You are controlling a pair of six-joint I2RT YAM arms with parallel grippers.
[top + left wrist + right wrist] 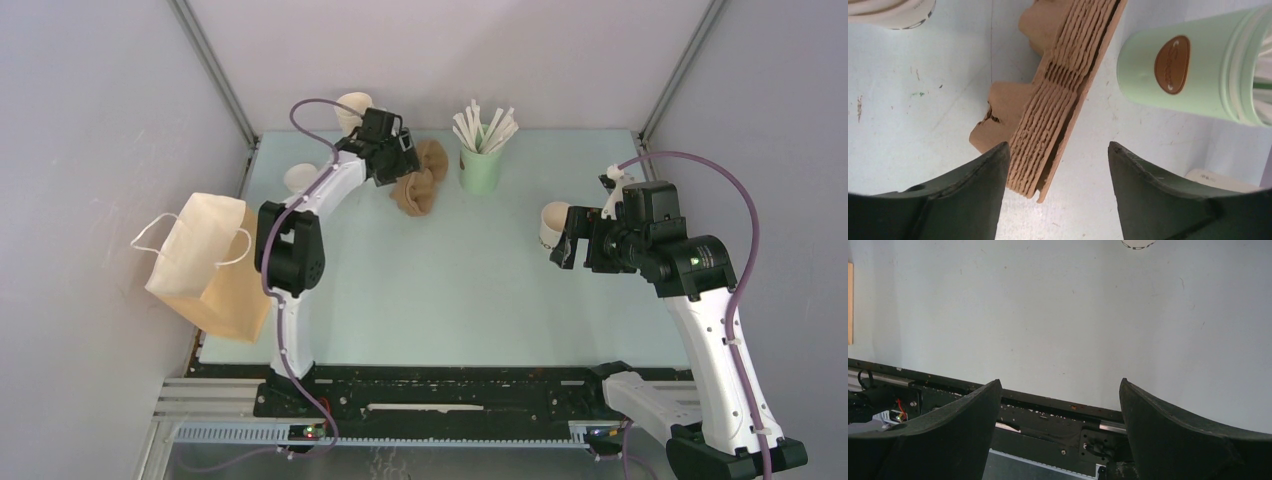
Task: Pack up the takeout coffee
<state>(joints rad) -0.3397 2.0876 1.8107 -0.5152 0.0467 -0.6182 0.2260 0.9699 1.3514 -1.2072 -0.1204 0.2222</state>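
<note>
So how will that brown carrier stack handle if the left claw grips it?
The brown carrier stack shows many thin nested layers, so pinching likely lifts only some or fans them apart. Moulded pulp looks light and stiff, with a rough surface unlikely to slip. The left claw stands open over one end, so it may swing when lifted.

The cup (pixel 551 222) is small, cream-white paper with dark lettering near its base. It stands upright and open-mouthed, with no lid on, just ahead of the right gripper (pixel 563 241) and outside its spread fingers. The white round lid (pixel 299 178) lies flat, well to the left of the left gripper (pixel 402 166), beside that arm.
</note>
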